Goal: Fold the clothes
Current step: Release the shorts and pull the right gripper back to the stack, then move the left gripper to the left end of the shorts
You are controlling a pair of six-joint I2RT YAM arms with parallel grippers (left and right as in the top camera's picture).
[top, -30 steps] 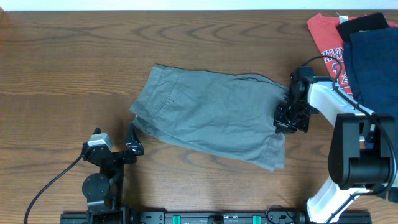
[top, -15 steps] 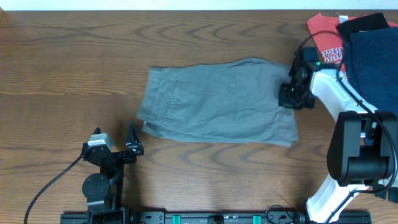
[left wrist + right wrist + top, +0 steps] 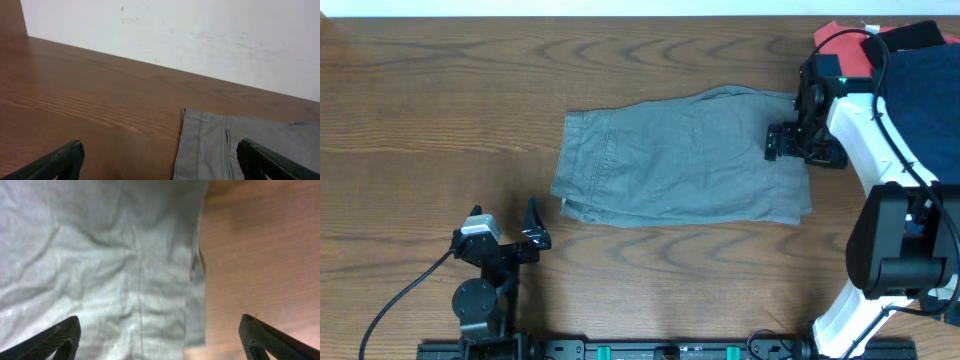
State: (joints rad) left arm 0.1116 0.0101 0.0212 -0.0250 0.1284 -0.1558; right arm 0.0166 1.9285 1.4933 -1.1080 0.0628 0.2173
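The clothes in play are grey-taupe shorts (image 3: pixel 680 155), lying flat and roughly square-on across the middle of the table. My right gripper (image 3: pixel 790 145) hovers over their right edge, open. In the right wrist view the wrinkled grey shorts (image 3: pixel 100 265) fill the left side under the open gripper (image 3: pixel 160 345), with nothing held between the fingers (image 3: pixel 55 342). My left gripper (image 3: pixel 532 222) rests open near the front left, just short of the shorts' lower left corner. Its wrist view shows the shorts' stitched hem (image 3: pixel 225 145) ahead between the wide fingers (image 3: pixel 272 160).
A pile of other clothes sits at the back right corner: a red printed T-shirt (image 3: pixel 840 45), a navy garment (image 3: pixel 925 95) and a black one (image 3: pixel 910 35). The right arm (image 3: pixel 865 130) reaches in front of that pile. A white wall (image 3: pixel 200 35) borders the table's far edge.
The right gripper pulled the shorts' right end toward the far side, straightening them, then opened and let go. The left arm stayed still.
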